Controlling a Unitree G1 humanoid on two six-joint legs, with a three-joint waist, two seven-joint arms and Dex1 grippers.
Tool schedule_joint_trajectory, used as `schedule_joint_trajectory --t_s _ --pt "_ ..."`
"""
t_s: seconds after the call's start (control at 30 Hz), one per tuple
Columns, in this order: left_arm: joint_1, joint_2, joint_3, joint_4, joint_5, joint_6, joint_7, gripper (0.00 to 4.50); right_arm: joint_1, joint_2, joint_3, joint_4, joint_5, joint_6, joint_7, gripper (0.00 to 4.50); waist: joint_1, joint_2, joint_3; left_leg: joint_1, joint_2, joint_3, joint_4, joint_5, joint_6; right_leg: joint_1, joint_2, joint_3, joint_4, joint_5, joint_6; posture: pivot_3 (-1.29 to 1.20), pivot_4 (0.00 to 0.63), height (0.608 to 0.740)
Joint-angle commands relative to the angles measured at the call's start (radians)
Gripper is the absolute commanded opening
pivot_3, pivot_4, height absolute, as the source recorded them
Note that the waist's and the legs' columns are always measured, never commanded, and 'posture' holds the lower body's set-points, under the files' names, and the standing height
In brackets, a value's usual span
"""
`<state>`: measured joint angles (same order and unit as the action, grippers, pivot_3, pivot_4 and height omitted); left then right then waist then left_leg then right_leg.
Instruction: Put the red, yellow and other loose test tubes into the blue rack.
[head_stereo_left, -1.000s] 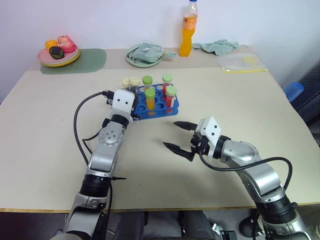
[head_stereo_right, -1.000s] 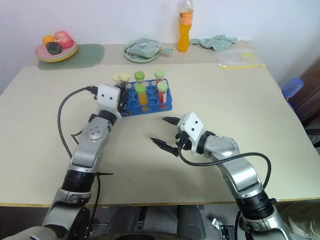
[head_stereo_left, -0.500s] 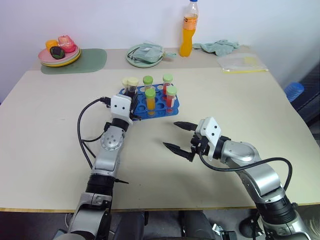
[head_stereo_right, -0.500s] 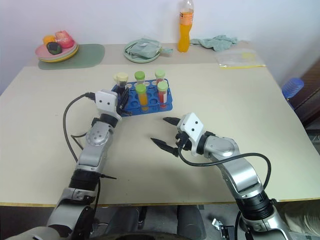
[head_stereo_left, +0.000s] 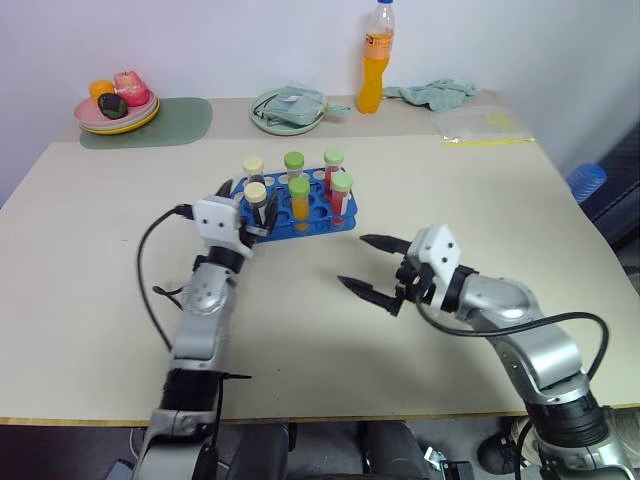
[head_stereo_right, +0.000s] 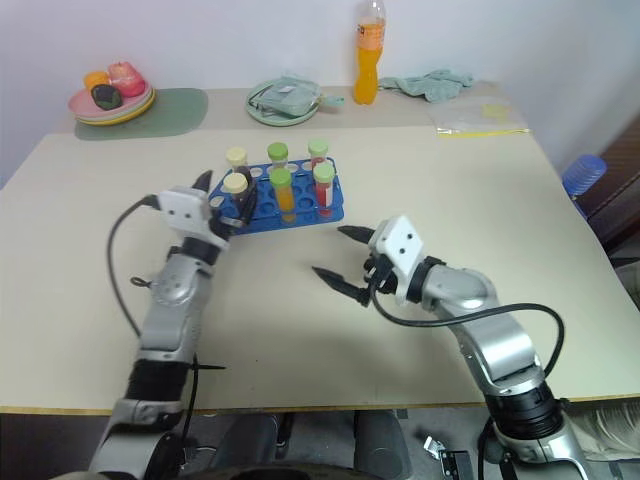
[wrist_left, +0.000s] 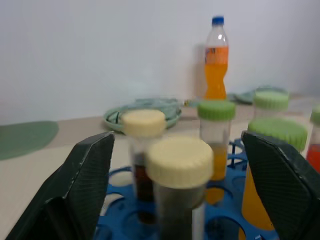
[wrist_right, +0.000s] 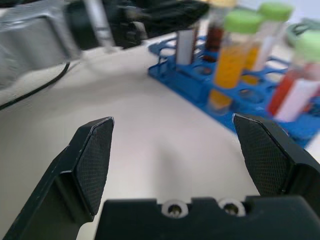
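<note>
Table (head_stereo_left: 120, 260): blue rack (head_stereo_left: 318, 218) just beyond left end effector (head_stereo_left: 243, 212).

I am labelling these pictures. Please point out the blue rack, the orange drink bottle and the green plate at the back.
blue rack (head_stereo_left: 318, 222), left eye view, on its front rim.
orange drink bottle (head_stereo_left: 373, 75), left eye view, on its orange body.
green plate (head_stereo_left: 262, 118), left eye view, on its left rim.

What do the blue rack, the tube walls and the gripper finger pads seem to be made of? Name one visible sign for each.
Blue rack: likely moulded plastic, uniform bright blue with slight gloss.
Test tubes: clear plastic or glass, hard to tell; the liquid shows through.
Fingers: black, matte, cross-hatched pads, probably rubber or textured plastic.
</note>
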<state>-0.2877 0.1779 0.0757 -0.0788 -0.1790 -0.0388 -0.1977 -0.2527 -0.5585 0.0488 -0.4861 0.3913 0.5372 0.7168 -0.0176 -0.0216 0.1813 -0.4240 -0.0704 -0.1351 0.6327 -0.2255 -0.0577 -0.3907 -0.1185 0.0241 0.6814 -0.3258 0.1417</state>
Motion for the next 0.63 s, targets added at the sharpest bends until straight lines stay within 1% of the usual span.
schedule_joint_trajectory --t_s 0.03,0.1,0.17,0.23,0.33,0.43,0.63 --pt "0.067 0.115 0.111 -0.187 -0.121 0.14 -0.072 4.29 0.012 -0.069 -0.135 -0.046 0.075 0.042 0.024 4.23 0.001 0.0 0.0 0.0 0.0 0.0 0.0 0.0 0.001 0.0 0.0 0.0 0.0 0.0 0.0 0.0 0.15 0.74" --pt "0.13 0.218 0.164 -0.259 -0.181 0.238 -0.137 4.29 0.042 -0.124 -0.234 -0.015 0.102 0.058 0.041 4.23 -0.001 0.0 0.0 0.0 0.0 0.0 0.0 -0.001 0.002 0.0 0.0 0.0 0.0 0.0 0.0 0.0 0.15 0.74" --pt "0.19 0.311 0.21 -0.285 -0.222 0.302 -0.2 4.29 0.073 -0.174 -0.323 0.033 0.121 0.063 0.059 4.23 0.003 0.0 0.0 0.0 0.0 0.001 -0.001 -0.001 0.002 0.0 0.0 0.0 -0.001 0.0 0.0 0.0 0.15 0.74" --pt "0.23 0.374 0.249 -0.294 -0.259 0.362 -0.238 4.29 0.103 -0.221 -0.392 0.089 0.125 0.054 0.086 4.23 0.006 0.001 0.0 0.002 0.0 0.001 -0.001 -0.001 0.002 0.002 0.0 0.0 -0.001 0.0 0.0 0.0 0.15 0.74" --pt "0.278 0.455 0.289 -0.262 -0.273 0.383 -0.32 4.29 0.147 -0.277 -0.447 0.159 0.108 0.026 0.129 4.23 0.006 0.0 0.0 0.003 0.0 0.003 0.0 -0.002 0.003 0.004 0.0 0.0 -0.001 0.0 0.0 0.0 0.15 0.74" --pt "0.291 0.493 0.312 -0.224 -0.285 0.395 -0.366 4.29 0.171 -0.303 -0.471 0.211 0.1 -0.005 0.155 4.23 0.003 0.001 0.0 0.003 0.001 0.004 -0.001 -0.002 0.003 0.004 0.0 0.0 -0.001 0.0 0.0 0.0 0.15 0.74" --pt "0.31 0.508 0.311 -0.22 -0.267 0.406 -0.389 4.29 0.196 -0.302 -0.473 0.239 0.1 -0.036 0.17 4.23 0.0 0.002 0.0 0.004 0.002 0.004 -0.002 -0.002 0.003 0.004 0.0 0.001 -0.001 0.0 -0.001 0.0 0.15 0.74"
